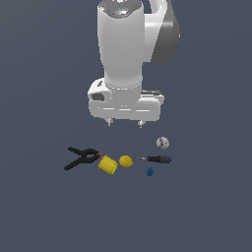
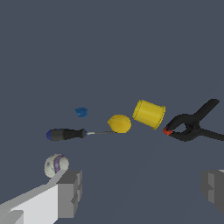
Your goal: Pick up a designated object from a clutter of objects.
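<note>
Surface: plain dark grey-blue tabletop (image 1: 206, 206); no walls distinguishable. Short bright-yellow cylinder (image 1: 108, 164) lying on its side between black red-tipped spring clamp (image 1: 81, 157) and lemon (image 1: 126, 161); fingers (image 2: 70, 192) spread wide, empty, hovering above it.

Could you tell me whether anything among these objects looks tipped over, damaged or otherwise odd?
Only the yellow cylinder stands out: it lies on its side, angled toward the black clamp, close to its red tip. Nothing looks spilled or broken. The open gripper hangs above, holding nothing.
</note>
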Controlling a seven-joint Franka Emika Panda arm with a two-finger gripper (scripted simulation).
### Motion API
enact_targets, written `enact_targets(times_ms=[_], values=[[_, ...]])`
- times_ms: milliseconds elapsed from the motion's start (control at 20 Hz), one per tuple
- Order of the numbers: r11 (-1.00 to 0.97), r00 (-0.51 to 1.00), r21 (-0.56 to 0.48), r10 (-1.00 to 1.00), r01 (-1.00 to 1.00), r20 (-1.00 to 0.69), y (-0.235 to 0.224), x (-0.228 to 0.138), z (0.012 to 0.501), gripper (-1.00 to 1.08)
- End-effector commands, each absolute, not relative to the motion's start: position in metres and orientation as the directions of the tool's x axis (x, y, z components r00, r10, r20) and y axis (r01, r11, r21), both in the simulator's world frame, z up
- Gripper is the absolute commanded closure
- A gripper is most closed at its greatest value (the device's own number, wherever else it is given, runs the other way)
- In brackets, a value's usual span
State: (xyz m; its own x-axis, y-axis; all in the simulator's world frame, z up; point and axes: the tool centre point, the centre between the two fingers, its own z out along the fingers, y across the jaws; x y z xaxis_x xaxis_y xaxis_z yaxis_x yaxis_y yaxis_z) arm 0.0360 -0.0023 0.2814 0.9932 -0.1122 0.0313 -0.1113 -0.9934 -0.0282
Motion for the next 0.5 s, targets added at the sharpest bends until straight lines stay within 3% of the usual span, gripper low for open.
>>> enact_targets(times_ms=[0,450], values=[[-0.987,0.987,-0.03,-0.157,-0.156,0.025,-0.01,0.044,0.261,-0.92],[-0.938,0.938,-0.023,-0.346,-0.346,0.006,-0.047,0.071,0.169,-0.92]])
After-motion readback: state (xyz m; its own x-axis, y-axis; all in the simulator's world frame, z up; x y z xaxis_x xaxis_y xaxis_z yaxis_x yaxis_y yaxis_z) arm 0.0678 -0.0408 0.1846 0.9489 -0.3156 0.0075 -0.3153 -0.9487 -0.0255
